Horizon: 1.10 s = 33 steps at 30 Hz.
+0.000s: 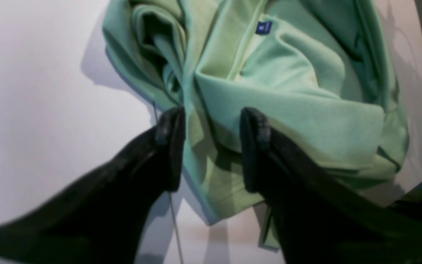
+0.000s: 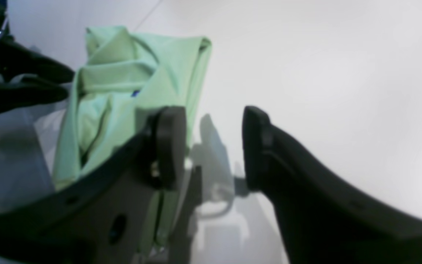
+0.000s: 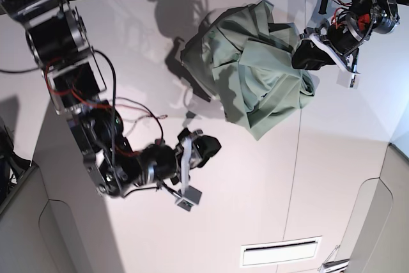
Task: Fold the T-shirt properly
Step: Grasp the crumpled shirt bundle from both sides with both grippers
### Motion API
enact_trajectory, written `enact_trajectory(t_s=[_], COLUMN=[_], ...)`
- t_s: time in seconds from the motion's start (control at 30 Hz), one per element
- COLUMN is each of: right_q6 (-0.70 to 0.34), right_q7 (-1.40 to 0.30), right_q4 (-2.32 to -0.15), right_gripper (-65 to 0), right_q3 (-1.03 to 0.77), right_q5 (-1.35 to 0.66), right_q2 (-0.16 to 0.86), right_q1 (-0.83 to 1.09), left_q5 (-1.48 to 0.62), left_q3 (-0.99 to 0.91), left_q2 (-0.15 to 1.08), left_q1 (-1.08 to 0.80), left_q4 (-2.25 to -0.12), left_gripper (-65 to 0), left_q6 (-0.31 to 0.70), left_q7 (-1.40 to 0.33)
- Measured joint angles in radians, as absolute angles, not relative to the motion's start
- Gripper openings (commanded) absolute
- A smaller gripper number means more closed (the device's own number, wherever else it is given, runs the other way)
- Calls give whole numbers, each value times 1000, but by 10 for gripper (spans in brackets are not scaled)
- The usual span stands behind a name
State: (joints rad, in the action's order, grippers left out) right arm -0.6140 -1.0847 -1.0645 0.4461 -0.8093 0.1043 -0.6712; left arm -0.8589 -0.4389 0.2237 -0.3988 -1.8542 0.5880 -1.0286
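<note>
The T-shirt (image 3: 255, 71), pale green, lies crumpled in a heap on the white table (image 3: 255, 183) at the back right of the base view. Its small blue label (image 1: 263, 27) shows among the folds. My left gripper (image 3: 300, 55) sits at the heap's right edge. In the left wrist view the left gripper (image 1: 213, 121) is open, its fingers straddling a raised fold of the T-shirt (image 1: 288, 102). My right gripper (image 3: 208, 146) hovers over bare table well in front of the heap. It (image 2: 214, 121) is open with nothing between its fingers, and the T-shirt (image 2: 123, 80) lies off to its left.
Loose cables (image 3: 144, 114) trail over the table beside the right arm. A seam (image 3: 295, 177) runs down the table, and a slotted vent (image 3: 279, 252) lies near the front edge. Grey panels (image 3: 25, 234) border the lower corners.
</note>
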Motion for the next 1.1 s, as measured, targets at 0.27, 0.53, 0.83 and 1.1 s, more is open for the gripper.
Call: enact_trajectory(t_s=[0.27,0.53,0.83,1.1], right_q6=[-625,-621,-610,-606], right_q7=[-1085,-1084,-1088,-1182], right_q4=[-796,-789,-787,-787], right_gripper=[-398,-445,-445,-459], right_q3=[469,462,391,261], right_q5=[-876,-878,-877,-907], right_q2=[-10,-19,69,139], right_q1=[-808,-796,-796,-795], left_q5=[-862,-802,-795,-795], left_q3=[-439,-439,-361,-207], left_q2=[224,221,222,222], left_q1=[-397,-334,-252,-187], left_q4=[-1854,-1769,-1687,-1686], left_gripper=[-379,-379,-379,-379], left_q6=[594,592,591,591], left_q7=[-1029,-1029,-1033,-1035])
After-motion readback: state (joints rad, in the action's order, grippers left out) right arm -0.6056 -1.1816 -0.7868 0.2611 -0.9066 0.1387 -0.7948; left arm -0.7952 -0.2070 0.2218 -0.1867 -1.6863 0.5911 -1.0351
